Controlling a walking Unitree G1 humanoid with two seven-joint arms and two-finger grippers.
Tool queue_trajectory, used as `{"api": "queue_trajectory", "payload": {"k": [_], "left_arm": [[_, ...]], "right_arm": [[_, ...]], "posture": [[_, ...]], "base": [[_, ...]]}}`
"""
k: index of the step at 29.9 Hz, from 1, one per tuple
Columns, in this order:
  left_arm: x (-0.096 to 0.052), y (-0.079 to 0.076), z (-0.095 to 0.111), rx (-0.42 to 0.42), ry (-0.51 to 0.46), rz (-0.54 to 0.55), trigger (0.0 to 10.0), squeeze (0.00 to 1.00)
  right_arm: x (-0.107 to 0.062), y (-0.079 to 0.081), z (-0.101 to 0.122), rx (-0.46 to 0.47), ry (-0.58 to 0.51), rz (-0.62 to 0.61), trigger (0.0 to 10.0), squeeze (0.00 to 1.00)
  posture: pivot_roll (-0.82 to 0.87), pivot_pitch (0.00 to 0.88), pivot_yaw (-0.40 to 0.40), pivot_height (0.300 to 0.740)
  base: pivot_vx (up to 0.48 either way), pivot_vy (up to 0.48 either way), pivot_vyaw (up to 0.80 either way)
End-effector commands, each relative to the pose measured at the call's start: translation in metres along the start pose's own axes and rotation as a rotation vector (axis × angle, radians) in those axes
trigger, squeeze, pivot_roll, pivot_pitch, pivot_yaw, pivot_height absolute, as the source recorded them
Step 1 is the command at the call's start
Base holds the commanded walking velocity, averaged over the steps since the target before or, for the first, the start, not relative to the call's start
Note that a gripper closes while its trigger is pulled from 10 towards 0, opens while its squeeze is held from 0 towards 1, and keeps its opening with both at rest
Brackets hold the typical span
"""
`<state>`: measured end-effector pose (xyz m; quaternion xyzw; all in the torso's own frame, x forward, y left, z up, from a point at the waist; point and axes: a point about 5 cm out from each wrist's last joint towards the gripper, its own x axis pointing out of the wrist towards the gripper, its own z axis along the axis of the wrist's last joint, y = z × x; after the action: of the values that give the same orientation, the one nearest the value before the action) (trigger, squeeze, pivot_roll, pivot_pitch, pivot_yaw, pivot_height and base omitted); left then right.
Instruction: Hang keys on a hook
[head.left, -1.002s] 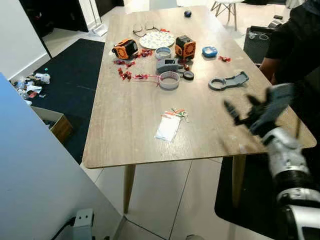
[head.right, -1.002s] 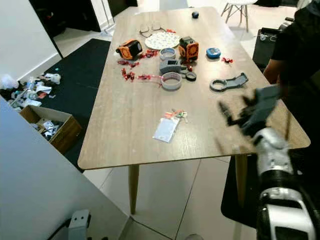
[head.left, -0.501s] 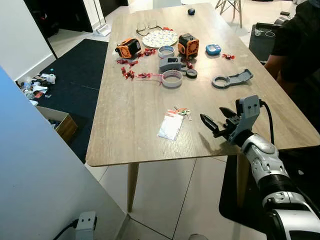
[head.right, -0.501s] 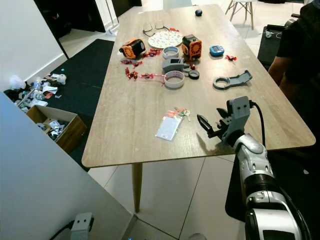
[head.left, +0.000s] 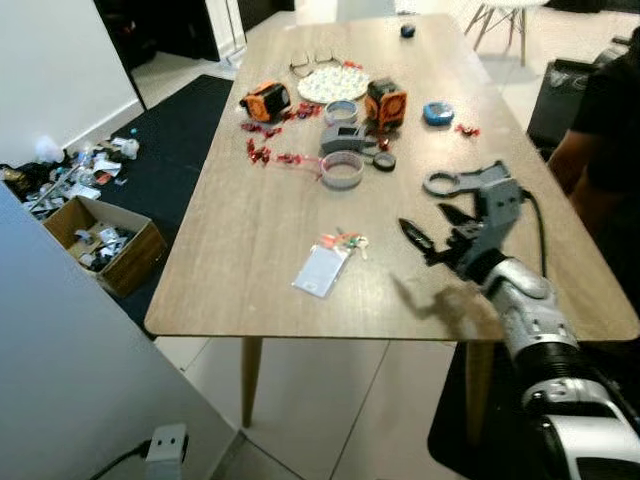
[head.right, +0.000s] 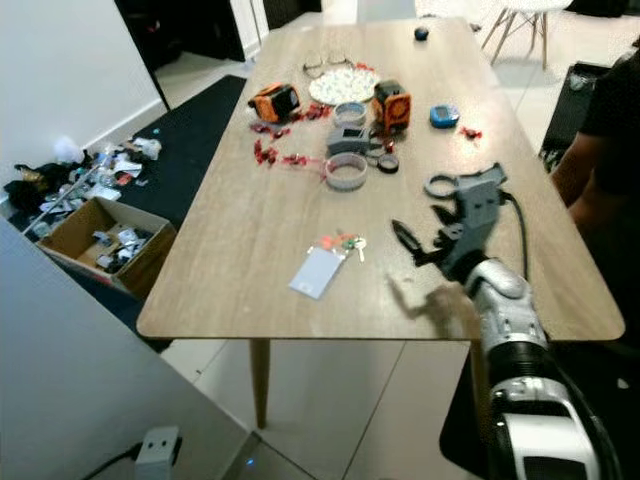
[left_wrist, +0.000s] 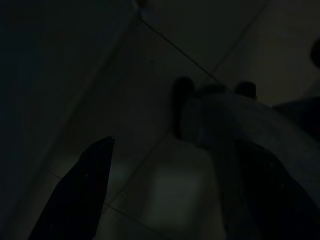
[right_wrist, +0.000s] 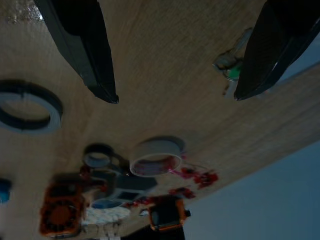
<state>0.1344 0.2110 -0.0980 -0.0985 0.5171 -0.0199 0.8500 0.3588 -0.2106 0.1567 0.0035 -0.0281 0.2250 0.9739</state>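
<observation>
One set of keys (head.left: 347, 240) is seen on the worktop (head.left: 260, 240), detail blurred. Right gripper (head.left: 432, 229) is held nearby, fingers apart.

A long light-wood table (head.left: 250, 240) carries two orange-and-black cube-shaped devices (head.left: 266, 100), a patterned round plate (head.left: 327, 85), a grey tape ring (head.left: 342, 169) and scattered red clips (head.left: 262, 155). An open cardboard box (head.left: 98, 240) of clutter sits on the floor beside it.
</observation>
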Motion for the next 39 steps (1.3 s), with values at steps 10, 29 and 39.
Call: {"api": "queue_trajectory", "payload": {"k": [10, 29, 39], "left_arm": [[-0.001, 0.001, -0.005, 0.017, 0.021, -0.022, 10.0, 0.0], [-0.002, 0.002, -0.011, 0.002, 0.033, 0.001, 10.0, 0.0], [-0.003, 0.003, -0.015, 0.018, 0.042, 0.0, 10.0, 0.0]], "right_arm": [[0.02, 0.031, 0.001, 0.011, -0.028, 0.088, 10.0, 0.0], [0.034, 0.054, 0.003, -0.01, -0.035, 0.141, 10.0, 0.0], [0.05, 0.07, 0.001, 0.016, -0.004, 0.187, 10.0, 0.0]], "posture": [[-0.14, 0.103, 0.106, 0.74], [-0.13, 0.118, 0.11, 0.74], [-0.12, 0.127, 0.111, 0.74]], "base": [[0.0, -0.138, 0.0], [0.0, -0.141, 0.0], [0.0, 0.0, 0.39]]}}
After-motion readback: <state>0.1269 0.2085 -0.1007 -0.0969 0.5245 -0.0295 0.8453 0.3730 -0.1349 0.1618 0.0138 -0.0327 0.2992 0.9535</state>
